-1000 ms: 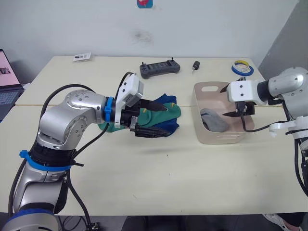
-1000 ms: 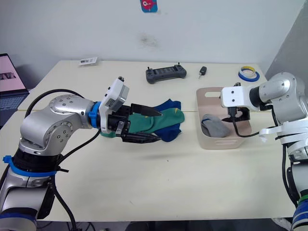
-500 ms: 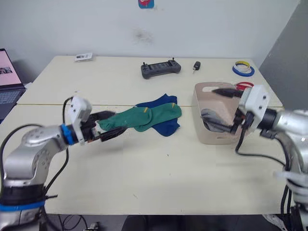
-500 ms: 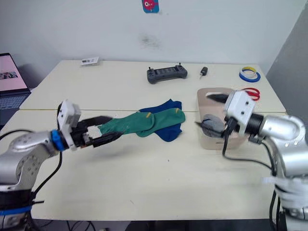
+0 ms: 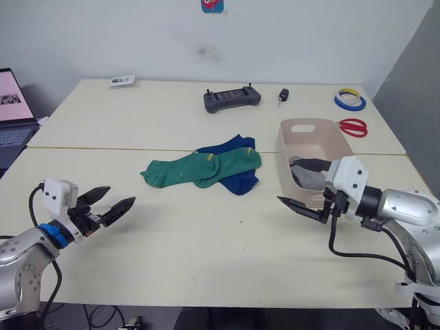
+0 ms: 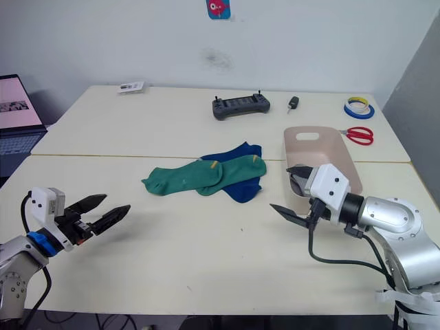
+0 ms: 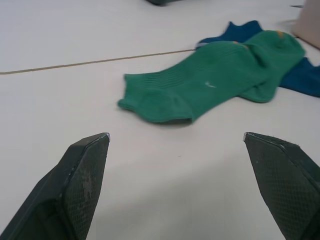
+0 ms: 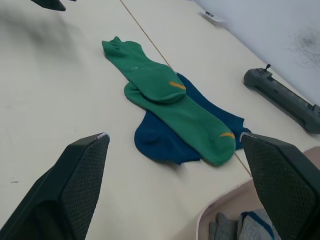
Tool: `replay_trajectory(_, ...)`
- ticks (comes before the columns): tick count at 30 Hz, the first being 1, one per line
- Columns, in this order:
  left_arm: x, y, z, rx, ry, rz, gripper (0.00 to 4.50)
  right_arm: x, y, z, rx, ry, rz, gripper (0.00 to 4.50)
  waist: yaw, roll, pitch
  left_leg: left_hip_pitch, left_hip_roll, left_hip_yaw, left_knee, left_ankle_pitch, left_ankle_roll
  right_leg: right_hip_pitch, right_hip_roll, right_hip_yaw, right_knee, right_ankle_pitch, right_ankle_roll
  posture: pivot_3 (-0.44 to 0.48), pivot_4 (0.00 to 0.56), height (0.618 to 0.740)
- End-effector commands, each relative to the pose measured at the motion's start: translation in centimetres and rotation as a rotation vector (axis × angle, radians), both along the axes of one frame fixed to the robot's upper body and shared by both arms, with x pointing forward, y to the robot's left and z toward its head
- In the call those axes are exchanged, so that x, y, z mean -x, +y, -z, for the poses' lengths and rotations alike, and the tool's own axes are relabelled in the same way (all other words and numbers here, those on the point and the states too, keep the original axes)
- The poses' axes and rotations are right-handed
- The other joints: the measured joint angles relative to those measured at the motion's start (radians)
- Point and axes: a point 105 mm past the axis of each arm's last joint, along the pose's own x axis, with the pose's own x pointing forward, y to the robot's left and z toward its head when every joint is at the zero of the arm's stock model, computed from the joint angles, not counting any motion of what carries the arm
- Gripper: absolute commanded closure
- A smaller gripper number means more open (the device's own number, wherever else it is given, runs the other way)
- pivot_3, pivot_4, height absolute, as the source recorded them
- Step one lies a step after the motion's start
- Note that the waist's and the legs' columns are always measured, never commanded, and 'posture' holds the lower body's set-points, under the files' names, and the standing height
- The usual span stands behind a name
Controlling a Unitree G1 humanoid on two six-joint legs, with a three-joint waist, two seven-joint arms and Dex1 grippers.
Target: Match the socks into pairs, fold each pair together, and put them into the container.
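Observation:
Two green socks (image 5: 199, 167) lie overlapping and stretched out at the table's middle, on top of the blue socks (image 5: 238, 181). The green socks (image 7: 200, 85) are ahead of my left gripper (image 5: 122, 194), which hovers open and empty near the front left, well short of them. The beige container (image 5: 313, 130) stands on the right with grey socks (image 5: 307, 179) folded inside. My right gripper (image 6: 280, 187) is open and empty just in front of the container's near left corner. From there the green socks (image 8: 165, 95) and blue socks (image 8: 160, 142) lie ahead of it.
A black controller (image 5: 232, 97), a small black fob (image 5: 281, 94) and tape rolls (image 5: 348, 98) lie along the back of the table. Red scissors (image 5: 353, 126) sit behind the container. A laptop (image 5: 14, 117) is at the far left and a card (image 5: 122, 80) at the back left.
My left gripper let go of the green sock and drew back to the front left. The sock now lies flat. My right gripper came out of the container and moved to its near left corner.

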Motion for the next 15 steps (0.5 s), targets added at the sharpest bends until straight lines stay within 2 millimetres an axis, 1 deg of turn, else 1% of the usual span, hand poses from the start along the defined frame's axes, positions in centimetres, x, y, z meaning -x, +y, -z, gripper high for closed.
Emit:
replay_trajectory(1, -1.4, 0.9, -1.0, -0.004, -0.055, -0.105, 0.0, 0.9, 1.4, -0.4, 0.017, -0.064, -0.053, 0.01, 0.0, 0.0, 0.0, 0.0, 0.0, 0.0, 0.0, 0.0, 0.0, 0.0, 0.0, 0.0, 0.0, 0.0, 0.0, 0.0, 0.15, 0.74)
replay_trajectory(3, -2.9, 0.9, -0.7, 0.06, -0.04, -0.17, 0.0, 1.2, 2.0, -0.1, 0.018, -0.055, -0.079, 0.01, 0.0, 0.0, 0.0, 0.0, 0.0, 0.0, 0.0, 0.0, 0.0, 0.0, 0.0, 0.0, 0.0, 0.0, 0.0, 0.0, 0.15, 0.74)
replay_trajectory(5, -4.4, 0.4, -0.1, 0.138, -0.003, -0.214, 0.0, 1.4, 2.6, 0.1, 0.023, -0.051, -0.103, 0.01, 0.002, -0.001, -0.001, 0.0, -0.001, 0.0, 0.001, 0.0, 0.0, 0.0, 0.0, -0.001, 0.0, 0.0, 0.0, 0.0, 0.15, 0.74)
replay_trajectory(9, -6.8, -1.0, 1.2, 0.114, 0.064, -0.229, 0.0, 1.6, 3.3, 0.2, 0.02, -0.049, -0.133, 0.01, 0.001, -0.003, -0.002, 0.0, -0.001, 0.0, 0.001, 0.0, 0.0, 0.0, 0.0, -0.001, 0.0, 0.0, 0.0, 0.0, 0.15, 0.74)
replay_trajectory(15, -9.7, -2.1, 2.0, 0.06, 0.089, -0.244, 0.0, 1.6, 3.9, 0.3, 0.02, -0.047, -0.153, 0.01, -0.002, -0.003, -0.002, 0.0, 0.0, -0.001, 0.001, 0.0, 0.0, 0.0, 0.001, -0.001, 0.001, 0.0, 0.0, 0.0, 0.15, 0.74)
